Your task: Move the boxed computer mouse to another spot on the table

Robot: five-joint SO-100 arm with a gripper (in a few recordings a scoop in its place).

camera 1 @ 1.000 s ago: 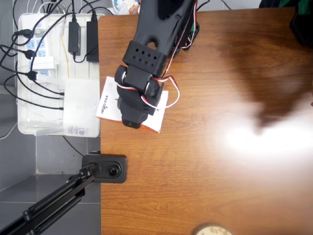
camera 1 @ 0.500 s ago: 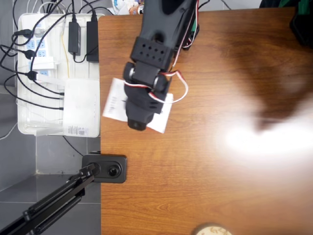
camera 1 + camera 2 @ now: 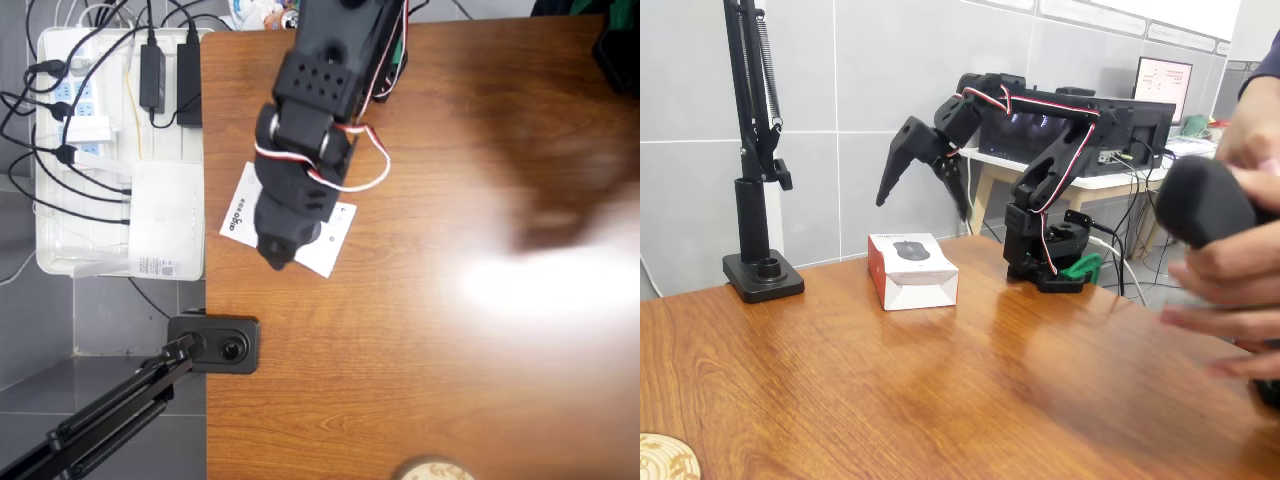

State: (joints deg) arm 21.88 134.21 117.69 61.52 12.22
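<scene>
since the earlier overhead frames the black arm has swung its wrist toward its base and lifted, and the boxed computer mouse now lies slightly turned, its "aigo" end again readable.

the table (image 3: pixel 480 380) is a large brown wood-grain top with a bright patch of glare on the right of the overhead view. off its left edge sits a white tray (image 3: pixel 50 262) of power strips and cables, with a white router (image 3: pixel 165 218) lying in it. a black camera stand (image 3: pixel 758 180) rises from a rectangular base at the table's back left corner in the fixed view.

the black robot arm (image 3: pixel 1060 150) reaches out from its base and bends down over the box. the boxed computer mouse (image 3: pixel 912 270) rests flat on the table near its left edge, white with a black mouse picture on top and an orange-red side.

the gripper (image 3: pixel 923 185) hangs in the air above the box, its two fingers spread wide apart, gripping nothing and clear of the box. in the overhead view the arm covers the middle of the box (image 3: pixel 238 212).
</scene>
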